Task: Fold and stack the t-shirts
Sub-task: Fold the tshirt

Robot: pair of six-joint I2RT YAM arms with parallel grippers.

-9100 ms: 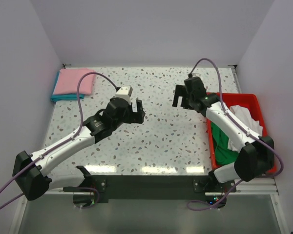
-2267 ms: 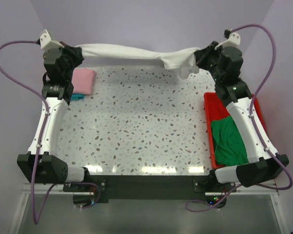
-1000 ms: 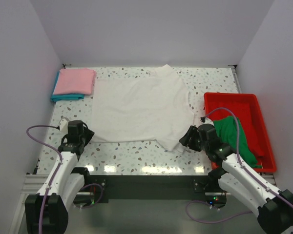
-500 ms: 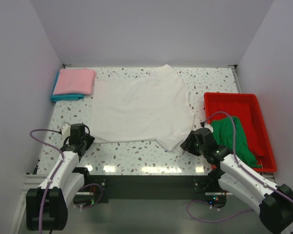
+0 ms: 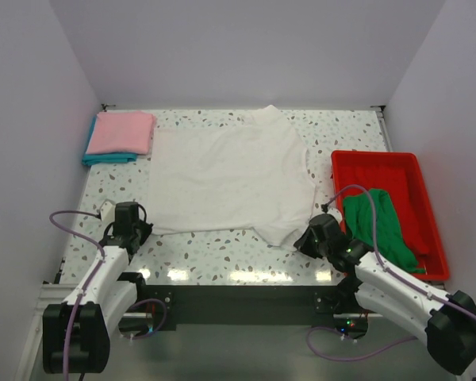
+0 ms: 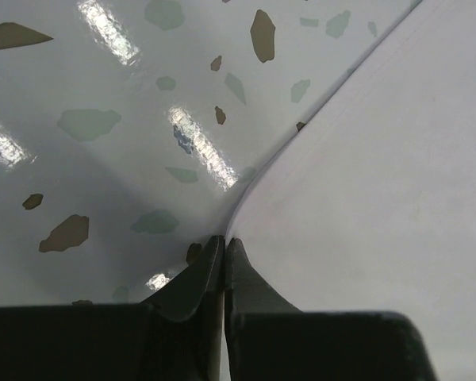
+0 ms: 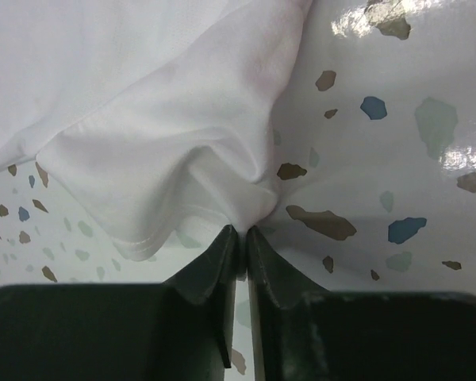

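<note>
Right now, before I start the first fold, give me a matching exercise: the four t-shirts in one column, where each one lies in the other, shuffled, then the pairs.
Things:
1. white t-shirt
2. pink t-shirt
3. teal t-shirt
4. green t-shirt

Places:
A. in the red tray
B. folded, bottom layer at the far left corner
C. spread flat on the table
D. folded, top layer at the far left corner

Pairs: 1-C, 2-D, 3-B, 4-A
</note>
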